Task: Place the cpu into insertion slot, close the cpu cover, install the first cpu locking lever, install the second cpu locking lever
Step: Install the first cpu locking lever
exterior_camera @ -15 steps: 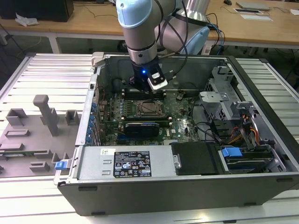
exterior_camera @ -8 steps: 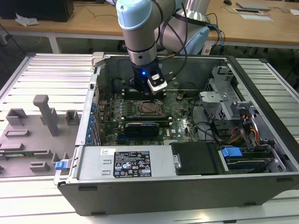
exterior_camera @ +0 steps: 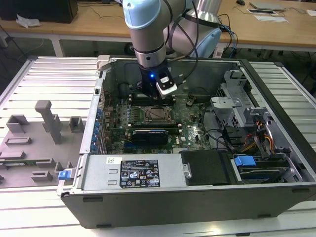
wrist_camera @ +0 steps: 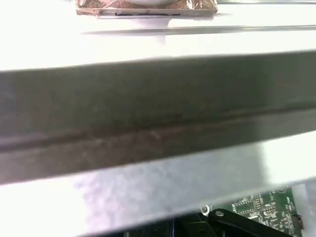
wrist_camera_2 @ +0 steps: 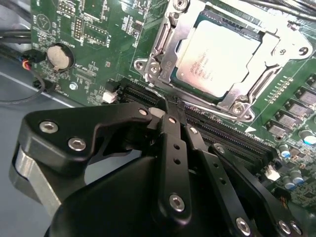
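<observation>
In the second wrist view the gripper (wrist_camera_2: pixel 170 106) takes up the lower half of the frame, its black fingers (wrist_camera_2: pixel 173 128) drawn together to a narrow tip with nothing between them. That tip sits just beside the near edge of the insertion slot (wrist_camera_2: pixel 163 59), over the long black memory slots (wrist_camera_2: pixel 232 136).

Past it, in the upper right of the frame, the cpu (wrist_camera_2: pixel 219 54) lies flat and square in the socket. The cpu cover (wrist_camera_2: pixel 269 74) appears to be folded down around the chip, its silver frame bordering the pale top; whether the levers are latched I cannot tell.

The risk, as I judge it, is a slip. A tip this narrow pressing on thin springy metal could skid onto the memory slots or the green motherboard (wrist_camera_2: pixel 98 29), or leave a lever only half caught.

At upper left a coin cell battery (wrist_camera_2: pixel 58 57) sits well apart from the tip.

In the exterior view the arm (exterior_camera: pixel 148 34) reaches down from the top centre into the open computer case (exterior_camera: pixel 163 173), whose rear wall and a black card (exterior_camera: pixel 148 134) crowd the socket.
</observation>
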